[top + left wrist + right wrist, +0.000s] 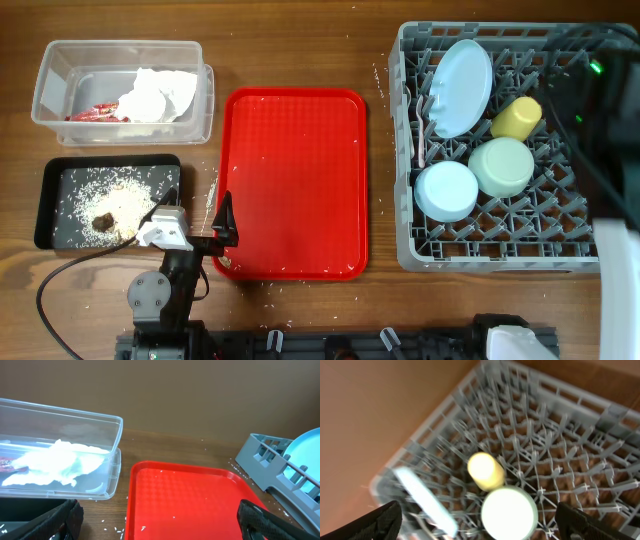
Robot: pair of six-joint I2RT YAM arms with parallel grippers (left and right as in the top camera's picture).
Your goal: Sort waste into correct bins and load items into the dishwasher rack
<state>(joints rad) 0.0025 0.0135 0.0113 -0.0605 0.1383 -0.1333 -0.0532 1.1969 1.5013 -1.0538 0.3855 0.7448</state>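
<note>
Napkins [155,95] and a red wrapper [92,114] lie in the clear tub [120,46]; rice [100,190] and a brown scrap [104,220] sit in the black tray [42,210]. Plate [462,85], saucer [446,190], bowl [502,166] and cup [516,117] stand in the rack [410,250]; cutlery I cannot make out. Only crumbs [212,195] seem left, on the red tray [290,180] and the surface [300,40]. Left pincer [160,527], over the tray's edge, and right pincer [487,525], above the rack, gape wide, empty. Nothing blocks either.
</note>
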